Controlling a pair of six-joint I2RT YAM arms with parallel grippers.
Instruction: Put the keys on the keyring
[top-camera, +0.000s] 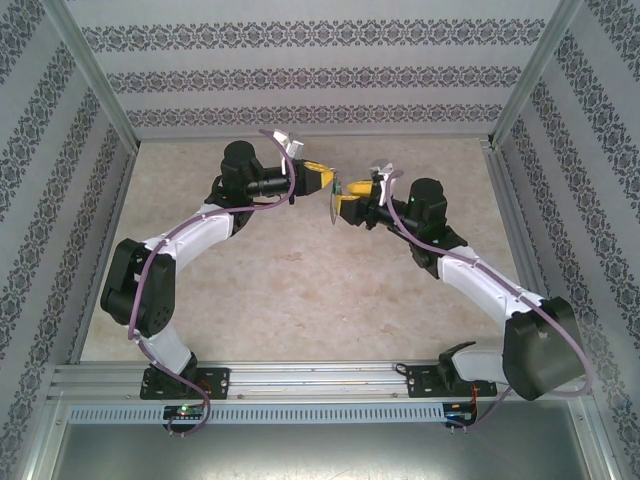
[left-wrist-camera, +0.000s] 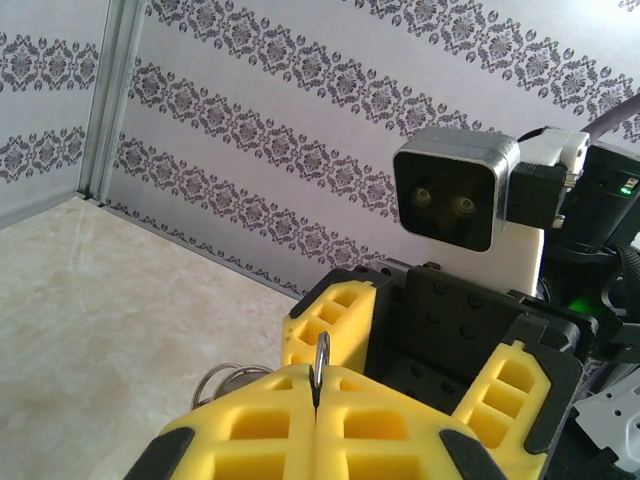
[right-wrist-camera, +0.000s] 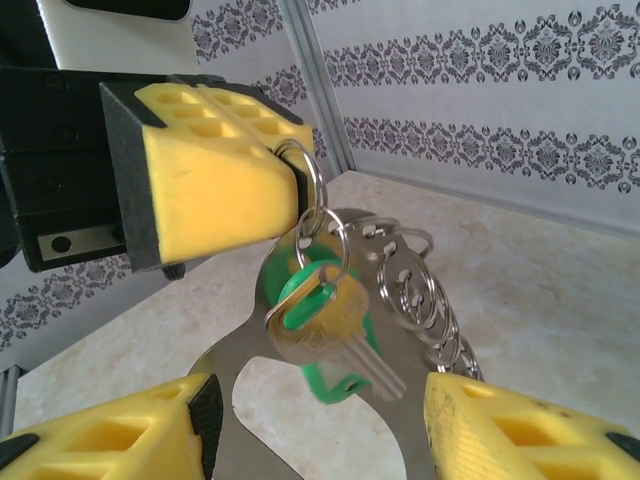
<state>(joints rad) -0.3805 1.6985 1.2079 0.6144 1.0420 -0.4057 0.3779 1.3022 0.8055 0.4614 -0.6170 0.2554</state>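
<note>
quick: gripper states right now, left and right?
Left gripper: closed on a ring of the keyring, with the key hanging from it.
Right gripper: open, fingers apart either side of the keyring.

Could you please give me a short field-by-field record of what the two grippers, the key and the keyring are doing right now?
left gripper: shut on a small split ring, above the table
key: metal-headed, hanging just below that ring, in front of the keyring
keyring: grey carabiner-like loop with a chain of rings, in the air between the grippers
right gripper: fingers wide apart on either side of the keyring; contact unclear
</note>
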